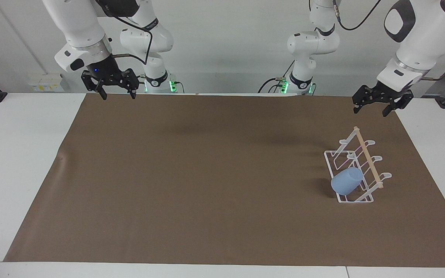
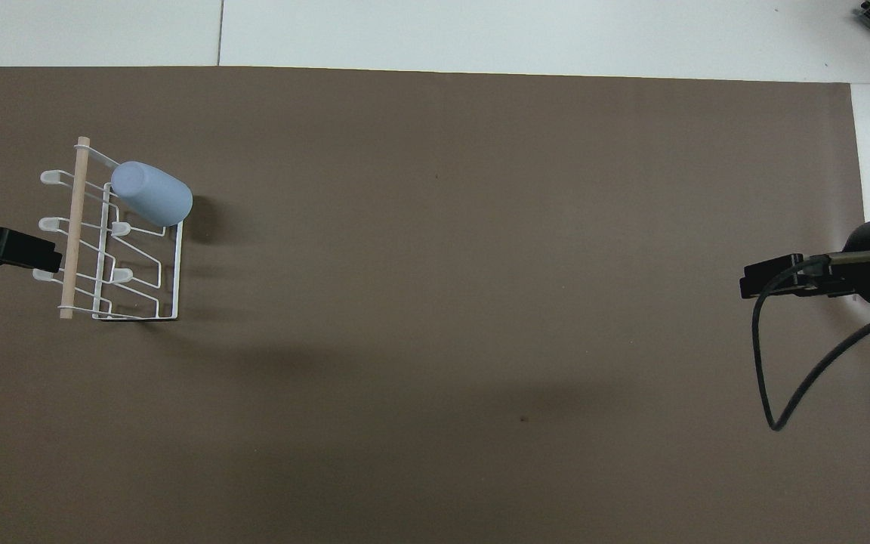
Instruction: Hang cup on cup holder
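Nearest the robots, the right gripper (image 1: 116,92) waits in the air over the mat's (image 1: 207,173) edge at the right arm's end of the table, fingers spread, nothing in them; the left gripper (image 1: 374,106) hangs over the mat's corner at the left arm's end, raised clear of the rack, jaws wide and empty. Farther out stands the cup holder (image 1: 355,170): white wire, rectangular base, slanted loop prongs, a pale wooden dowel (image 1: 368,156) along its top. On the prong farthest from the robots sits the cup (image 1: 346,180), mouth down over the wire and tilted, closed base pointing up and toward the dowel; task looks done. Cup is small, light blue, matte, no handle, tapering to the base. Judged light and stiff, thin plastic, smooth enough to slip in a loose pinch; best taken across the wall about mid-height, where the taper is mild, jaws opened wider than the body. Rack judged light too, so a snagged pull on the cup could drag or tip it
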